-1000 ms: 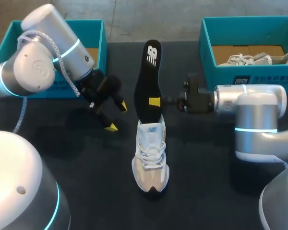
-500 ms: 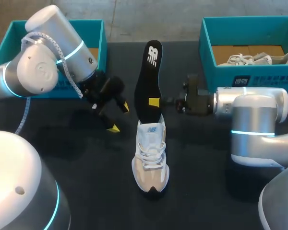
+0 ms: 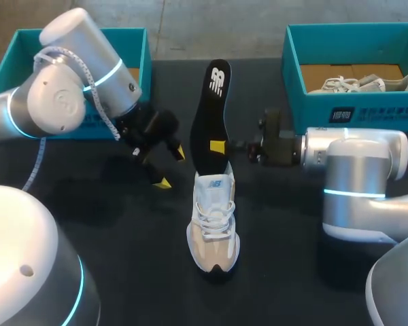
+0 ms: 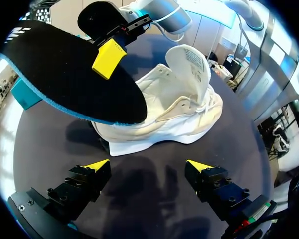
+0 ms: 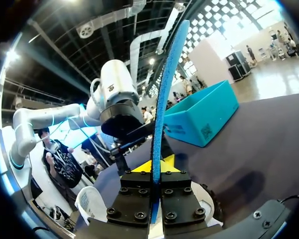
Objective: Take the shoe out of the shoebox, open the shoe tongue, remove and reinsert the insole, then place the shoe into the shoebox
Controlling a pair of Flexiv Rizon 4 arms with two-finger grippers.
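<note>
A white shoe [image 3: 213, 221] lies on the dark table, toe toward me; in the left wrist view the shoe [image 4: 174, 114] has its tongue [image 4: 189, 62] pulled up. A black insole [image 3: 211, 115] with a blue underside is held tilted above the heel. My right gripper [image 3: 219, 146] is shut on the insole from the right, one yellow tip flat on its face. In the right wrist view the insole [image 5: 165, 99] runs edge-on between the right gripper's [image 5: 156, 164] pads. My left gripper [image 3: 171, 168] hangs open just left of the shoe, nothing between its fingers [image 4: 96, 166].
A teal shoebox [image 3: 139, 54] stands at the back left behind my left arm. A second teal shoebox [image 3: 353, 102] at the back right holds another white shoe [image 3: 360, 83]. My left arm [image 5: 114, 107] shows beyond the insole in the right wrist view.
My left arm has edged right, toward the shoe, its gripper still open. My right gripper with the insole has barely moved.
</note>
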